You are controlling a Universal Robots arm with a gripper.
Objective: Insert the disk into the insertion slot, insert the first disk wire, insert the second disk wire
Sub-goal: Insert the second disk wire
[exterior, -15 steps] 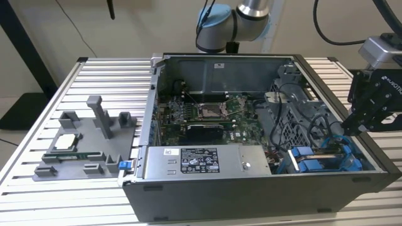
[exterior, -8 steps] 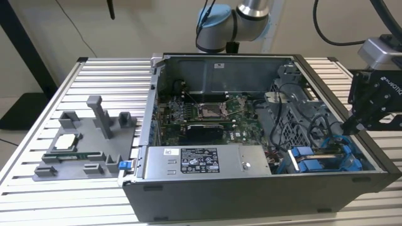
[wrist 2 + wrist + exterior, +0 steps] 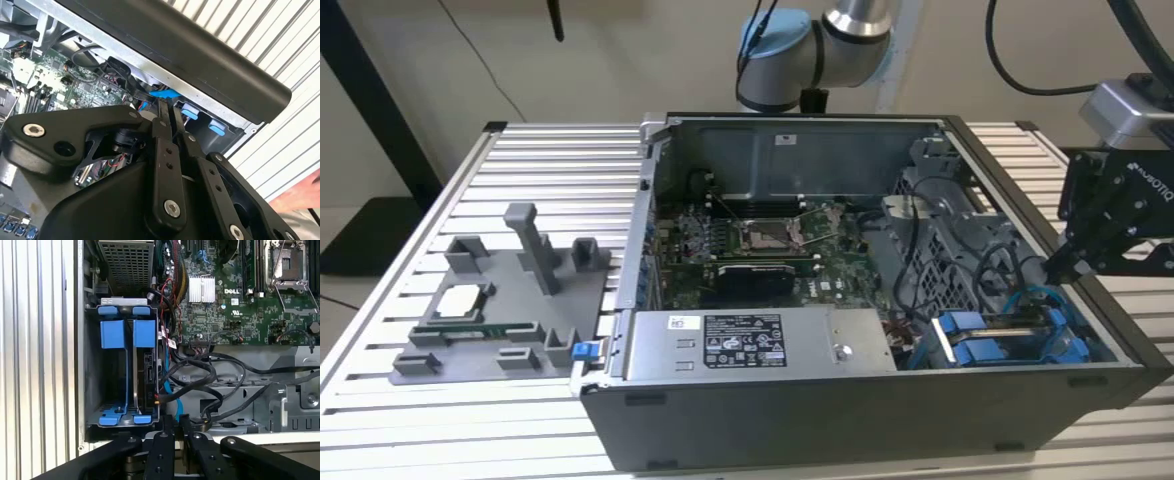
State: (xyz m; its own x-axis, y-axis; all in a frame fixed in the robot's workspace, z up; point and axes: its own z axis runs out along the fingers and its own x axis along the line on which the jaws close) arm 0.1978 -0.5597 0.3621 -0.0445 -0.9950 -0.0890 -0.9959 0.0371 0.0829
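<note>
The exterior view shows the gripper (image 3: 1067, 268) hanging over the drive cage (image 3: 1014, 340) at the open computer case's (image 3: 854, 420) corner. Its fingers (image 3: 162, 120) are pressed together, holding nothing visible. The disk (image 3: 149, 380) sits inside its slot (image 3: 145, 412).

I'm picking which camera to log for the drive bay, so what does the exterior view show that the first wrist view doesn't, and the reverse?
Exterior view alone: the grey parts tray on the slatted table at the exterior view's left, the labelled power supply, and the arm's blue joint behind the case.

First wrist view alone: straight down into the drive cage, a disk seated between blue carriers, black cables beside it.

Both: the gripper at the cage, the motherboard and the blue carriers.
</note>
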